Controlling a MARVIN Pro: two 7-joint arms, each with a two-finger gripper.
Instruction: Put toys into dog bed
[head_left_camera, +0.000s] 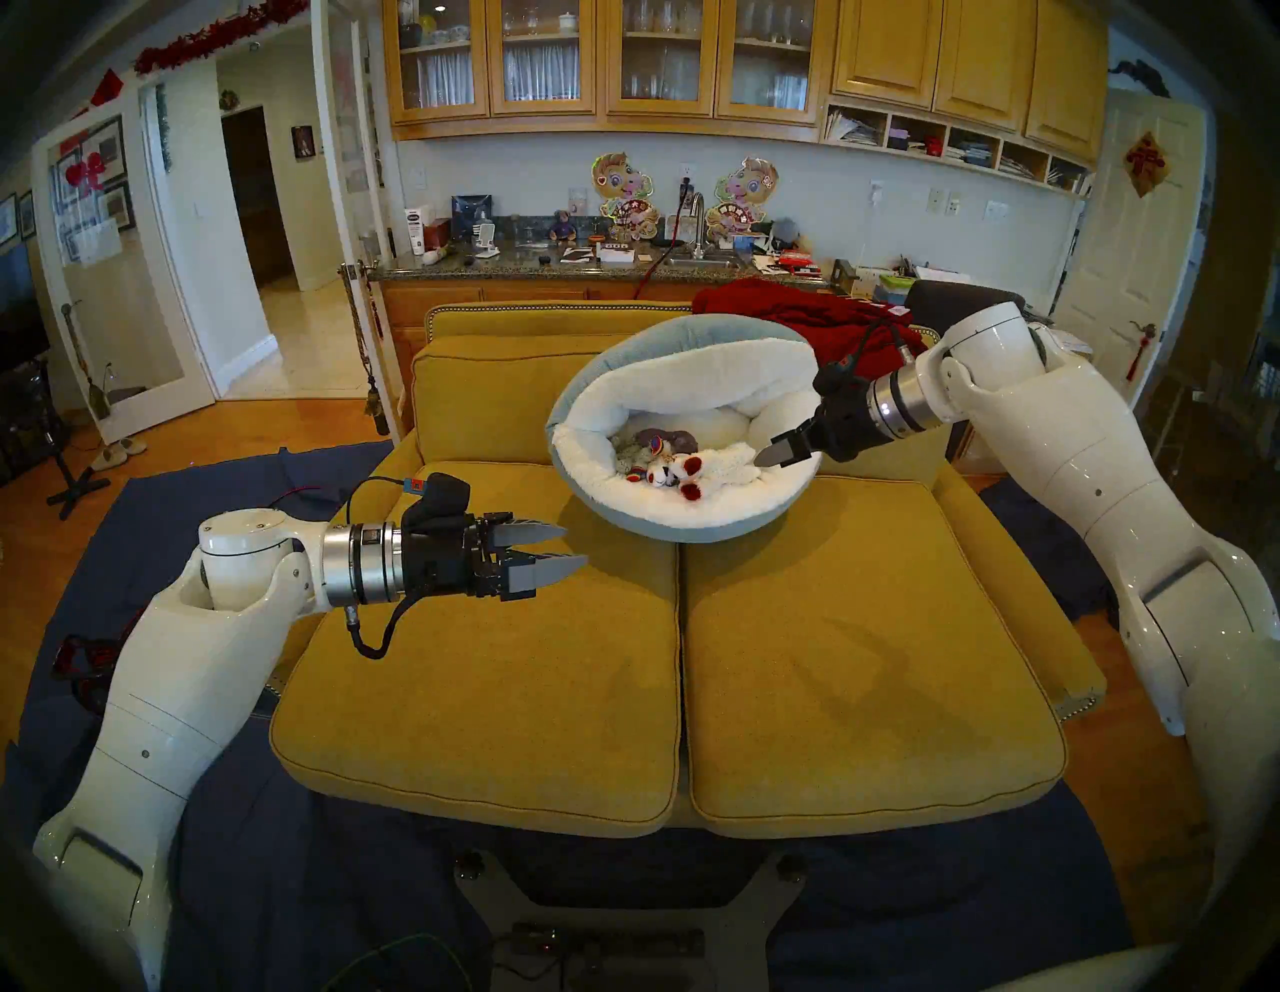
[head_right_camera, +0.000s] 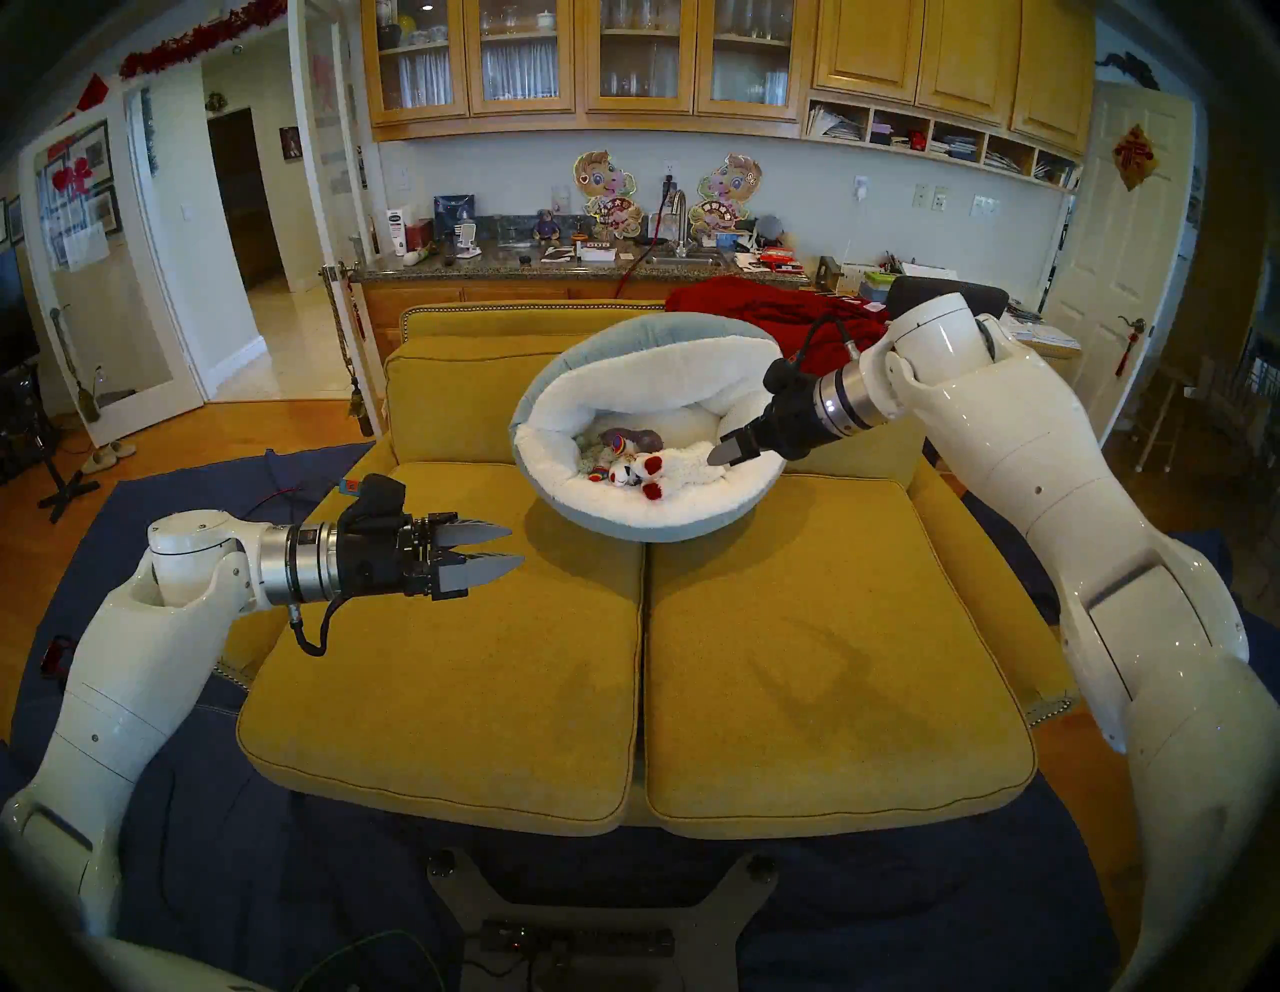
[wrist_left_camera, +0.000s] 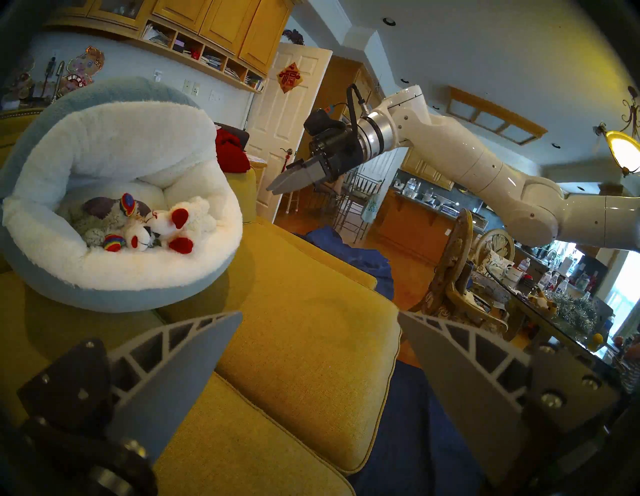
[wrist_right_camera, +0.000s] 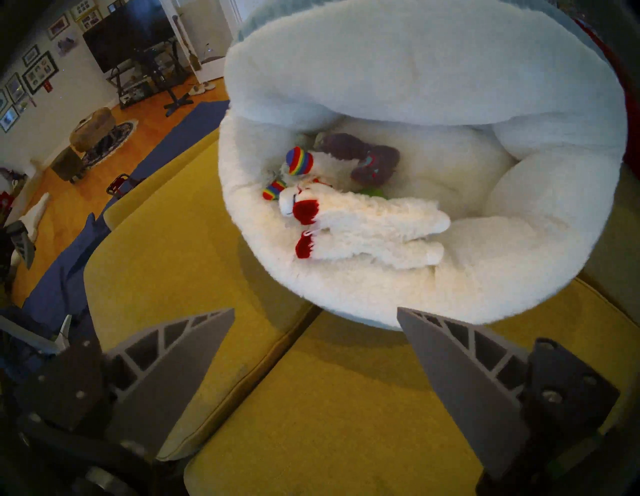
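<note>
1. Toys (head_left_camera: 668, 464) piled inside dog bed (head_left_camera: 692, 516), at back of sofa (head_left_camera: 831, 658) across the seam of its 2 seat cushions.
2. Left tool (head_left_camera: 550, 551): spread wide, empty, level over left cushion.
3. Right tool (head_left_camera: 779, 454): wide apart, empty, above bed's right rim.
4. Risk: bed overhangs seam, leans on backrest; rim contact likely to tip it, spilling toys.
5. Nearby: red blanket (head_left_camera: 783, 305) on backrest; folded fleece flap shades interior.

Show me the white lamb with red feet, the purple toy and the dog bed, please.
white lamb (wrist_right_camera: 374, 225), right wrist view, on its body.
purple toy (wrist_right_camera: 375, 166), right wrist view, on its middle.
dog bed (head_left_camera: 699, 516), head view, front fleece rim.
</note>
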